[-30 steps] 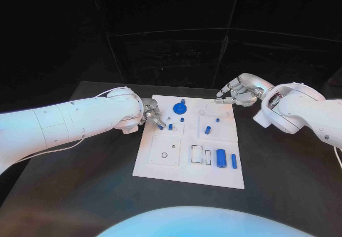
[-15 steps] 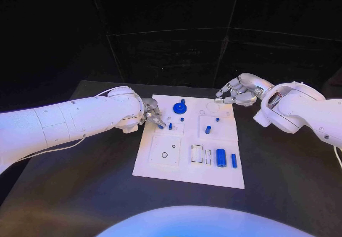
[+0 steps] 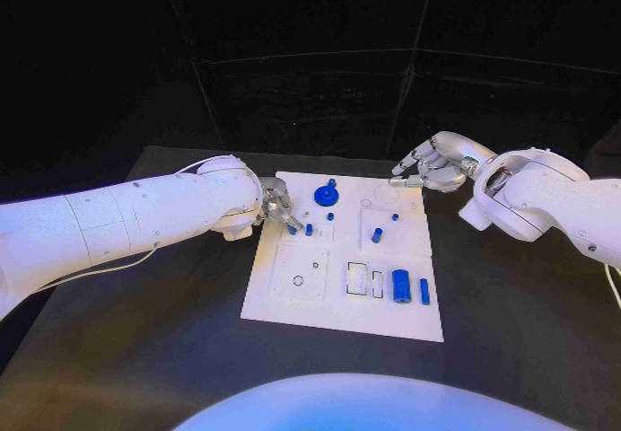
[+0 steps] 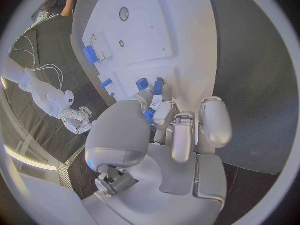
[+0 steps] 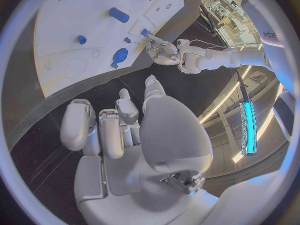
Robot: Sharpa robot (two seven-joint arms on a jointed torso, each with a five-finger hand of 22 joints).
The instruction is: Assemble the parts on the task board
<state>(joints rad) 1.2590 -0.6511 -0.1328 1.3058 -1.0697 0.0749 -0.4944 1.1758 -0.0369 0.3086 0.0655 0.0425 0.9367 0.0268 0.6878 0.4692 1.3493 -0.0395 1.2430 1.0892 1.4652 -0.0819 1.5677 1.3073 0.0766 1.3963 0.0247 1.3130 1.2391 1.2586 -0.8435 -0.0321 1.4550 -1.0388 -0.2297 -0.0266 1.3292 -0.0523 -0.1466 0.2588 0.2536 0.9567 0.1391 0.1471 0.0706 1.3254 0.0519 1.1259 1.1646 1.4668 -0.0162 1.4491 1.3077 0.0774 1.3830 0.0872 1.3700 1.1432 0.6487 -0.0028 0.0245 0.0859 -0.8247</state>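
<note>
The left hand (image 3: 275,208) pinches a small blue part (image 4: 150,116) at the left edge of the white board (image 3: 310,301) on the table (image 3: 129,359). The right hand (image 3: 436,163) hovers past the far right corner, fingers curled and empty.

White task board (image 3: 339,305) w/ blue parts (image 3: 401,285), black table (image 3: 155,341), silver hands.

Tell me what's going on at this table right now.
A two-armed robot is working on a white task board dotted with small blue parts. Its left hand is at the board's left edge, fingers touching a small blue peg. Its right hand hovers off the board's far right corner, holding nothing. A larger blue cylinder lies untouched nearer the robot.
</note>
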